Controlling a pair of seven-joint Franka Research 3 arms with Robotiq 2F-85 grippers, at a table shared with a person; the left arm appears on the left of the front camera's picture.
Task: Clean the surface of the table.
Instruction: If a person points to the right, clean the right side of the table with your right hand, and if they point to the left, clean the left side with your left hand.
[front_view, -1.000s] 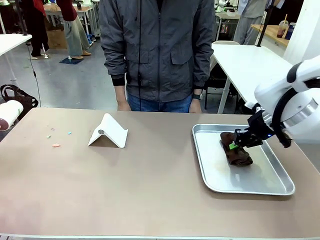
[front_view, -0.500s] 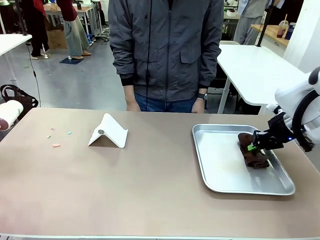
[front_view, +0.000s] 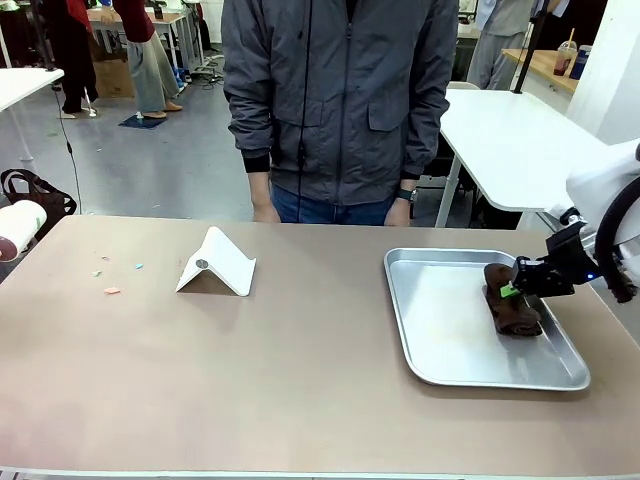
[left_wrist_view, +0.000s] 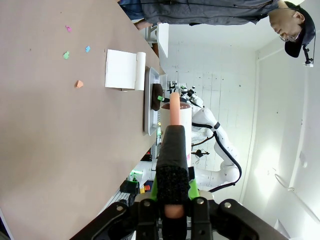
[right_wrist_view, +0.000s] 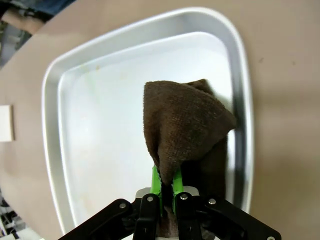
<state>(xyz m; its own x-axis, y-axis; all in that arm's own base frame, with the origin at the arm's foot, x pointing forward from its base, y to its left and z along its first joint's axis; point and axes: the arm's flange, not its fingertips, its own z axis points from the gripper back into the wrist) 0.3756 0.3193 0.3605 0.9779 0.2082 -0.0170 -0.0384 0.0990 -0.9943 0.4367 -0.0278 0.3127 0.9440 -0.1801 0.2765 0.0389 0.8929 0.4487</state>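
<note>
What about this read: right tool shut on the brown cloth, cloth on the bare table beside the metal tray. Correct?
Not quite. The brown cloth is in the metal tray, not on the bare table. The right tool is shut on it, as stated. The right wrist view shows it.

Front view faces across table (front_view: 300, 390), right wrist close above shared tray (front_view: 440, 335)
</note>
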